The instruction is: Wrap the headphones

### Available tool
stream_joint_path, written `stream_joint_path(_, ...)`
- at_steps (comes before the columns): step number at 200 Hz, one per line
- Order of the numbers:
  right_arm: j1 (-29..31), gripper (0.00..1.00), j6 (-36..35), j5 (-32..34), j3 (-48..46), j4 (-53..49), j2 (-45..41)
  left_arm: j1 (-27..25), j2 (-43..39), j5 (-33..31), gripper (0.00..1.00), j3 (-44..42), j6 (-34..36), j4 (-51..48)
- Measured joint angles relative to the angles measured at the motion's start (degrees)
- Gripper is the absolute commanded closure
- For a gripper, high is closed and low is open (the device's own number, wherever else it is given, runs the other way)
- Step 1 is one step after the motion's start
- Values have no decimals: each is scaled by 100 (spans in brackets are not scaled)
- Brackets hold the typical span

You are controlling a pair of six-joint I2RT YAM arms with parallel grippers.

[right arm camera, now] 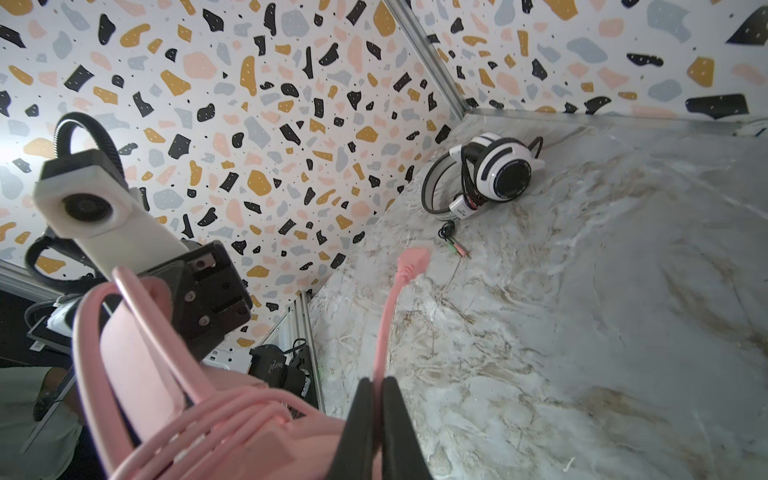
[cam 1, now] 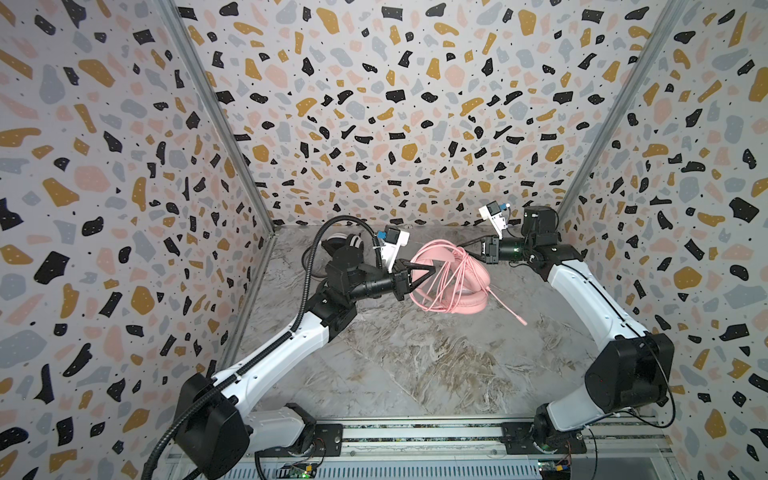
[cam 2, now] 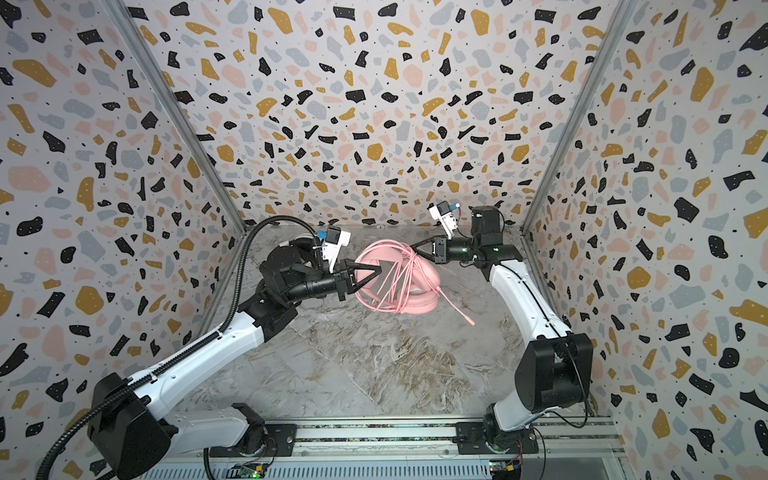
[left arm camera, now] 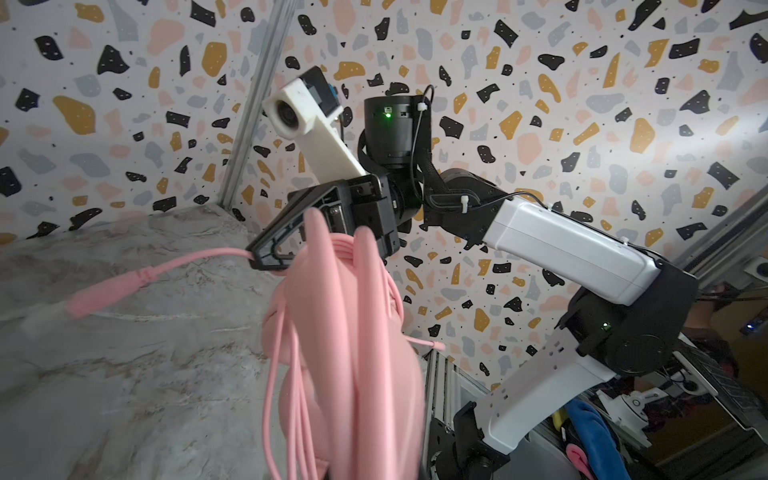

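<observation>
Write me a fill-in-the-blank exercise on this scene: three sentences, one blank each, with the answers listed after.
1. The left gripper grips the pink headset, while the right gripper pinches its ____.
2. The white-and-black headset lies in a far ____ of the table.
3. The number of headsets in view is ____.

Missing words: cable; corner; two.
</observation>
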Motion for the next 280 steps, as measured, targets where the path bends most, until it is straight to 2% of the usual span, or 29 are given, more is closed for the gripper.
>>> stream_joint_path(36, 68, 92, -44, 240, -146, 94, 175, 330, 87, -79, 100, -861, -474, 1237)
stream_joint_path(56, 173, 93, -162, 511, -315, -20, 417, 507, 236, -348, 100, -1460, -669, 1875)
stream_joint_path(98, 317, 94, -284, 1021, -1152, -11, 1351, 649, 516, -800, 100, -2422, -680, 2310)
stream_joint_path(133, 382, 94, -275, 1115, -1633, 138, 2006, 603, 1379, -737, 100, -2949, -955, 3069)
stream_joint_path(172, 317, 94, -284, 1167, -1491, 369, 2256, 645, 2476, -426, 100, -2992, -1937, 4892)
stream_joint_path(198, 310, 94, -284, 1226, -1309, 348, 2371, 634, 2846, -446, 100, -3099, -2280, 5530)
stream_joint_path(225, 356, 94, -310, 1353, -955, 13, 2474, 494, 2782, -509, 100, -3145, -2153, 5547)
stream_joint_path(280, 562, 94, -407, 1932, 553, -876, 2367, 356, 2179, -737, 100, -2802, -1025, 4057)
